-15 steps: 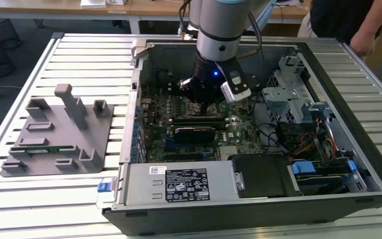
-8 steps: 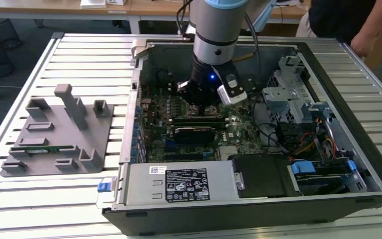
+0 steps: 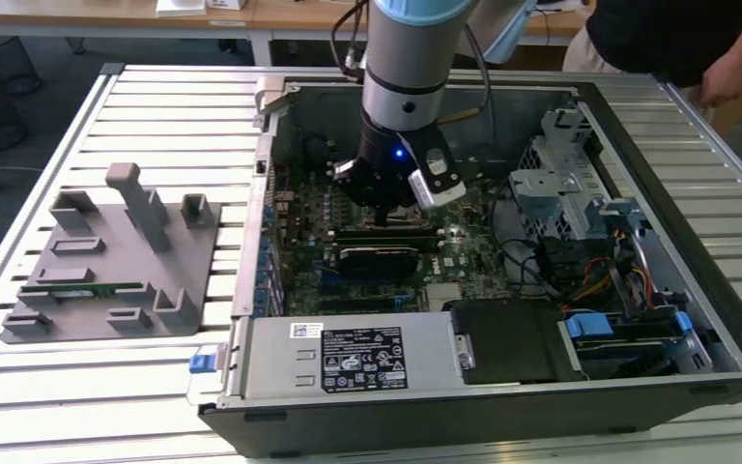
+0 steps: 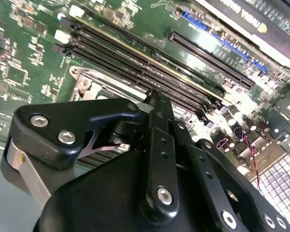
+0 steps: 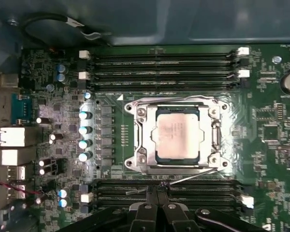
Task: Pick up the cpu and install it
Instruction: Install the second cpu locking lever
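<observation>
My gripper (image 3: 390, 193) hangs low inside the open computer case (image 3: 680, 319), its fingers pressed together. The case walls box me in on every side; the way in and out is from above. Toward the exterior view's right, the drive cage (image 3: 564, 184) and a tangle of cables (image 3: 578, 275) crowd the board. The power supply (image 3: 345, 356) blocks the near edge. In the first wrist view, the cpu (image 5: 177, 133) lies in the socket (image 5: 215, 137) with open air over it; memory slots (image 5: 159, 65) lie flat on either side, and a row of upright capacitors (image 5: 85, 135) stands beside the socket. A person (image 3: 680, 39) stands at the table's far edge.
</observation>
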You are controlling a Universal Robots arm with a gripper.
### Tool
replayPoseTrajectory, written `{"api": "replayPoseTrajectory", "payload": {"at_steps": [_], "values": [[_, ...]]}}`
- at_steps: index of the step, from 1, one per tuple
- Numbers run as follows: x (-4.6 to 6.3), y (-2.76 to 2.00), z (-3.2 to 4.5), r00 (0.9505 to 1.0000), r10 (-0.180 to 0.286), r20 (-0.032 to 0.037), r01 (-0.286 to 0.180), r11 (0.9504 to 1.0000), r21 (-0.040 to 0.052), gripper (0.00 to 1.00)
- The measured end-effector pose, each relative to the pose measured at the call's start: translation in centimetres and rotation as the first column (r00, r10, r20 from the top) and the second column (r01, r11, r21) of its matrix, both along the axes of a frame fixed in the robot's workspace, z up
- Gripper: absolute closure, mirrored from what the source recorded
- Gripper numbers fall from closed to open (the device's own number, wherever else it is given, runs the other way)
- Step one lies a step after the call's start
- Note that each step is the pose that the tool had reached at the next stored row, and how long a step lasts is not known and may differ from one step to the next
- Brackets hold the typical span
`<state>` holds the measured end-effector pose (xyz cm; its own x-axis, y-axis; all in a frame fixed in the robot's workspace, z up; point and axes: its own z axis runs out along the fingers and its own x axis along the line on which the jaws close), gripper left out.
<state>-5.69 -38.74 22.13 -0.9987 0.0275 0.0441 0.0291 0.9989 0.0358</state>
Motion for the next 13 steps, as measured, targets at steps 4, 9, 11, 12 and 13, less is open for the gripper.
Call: {"api": "replayPoseTrajectory", "payload": {"at_steps": [4, 9, 11, 12, 13], "values": [[-0.3, -0.01, -0.42, 1.0000, 0.000, 0.0001, 0.000, 0.9998, 0.0174, 0.89], [-1.0, -0.26, -0.76, 1.0000, 0.000, 0.0000, 0.000, 0.9996, 0.0278, 0.89], [-1.1, -0.42, -0.88, 1.0000, 0.000, 0.0001, 0.000, 0.9995, 0.0301, 0.89], [-1.1, -0.49, -0.95, 1.0000, 0.000, 0.0001, 0.000, 0.9995, 0.0316, 0.89], [-1.1, -0.55, -1.01, 1.0000, 0.000, 0.0001, 0.000, 0.9994, 0.0333, 0.89]]}}
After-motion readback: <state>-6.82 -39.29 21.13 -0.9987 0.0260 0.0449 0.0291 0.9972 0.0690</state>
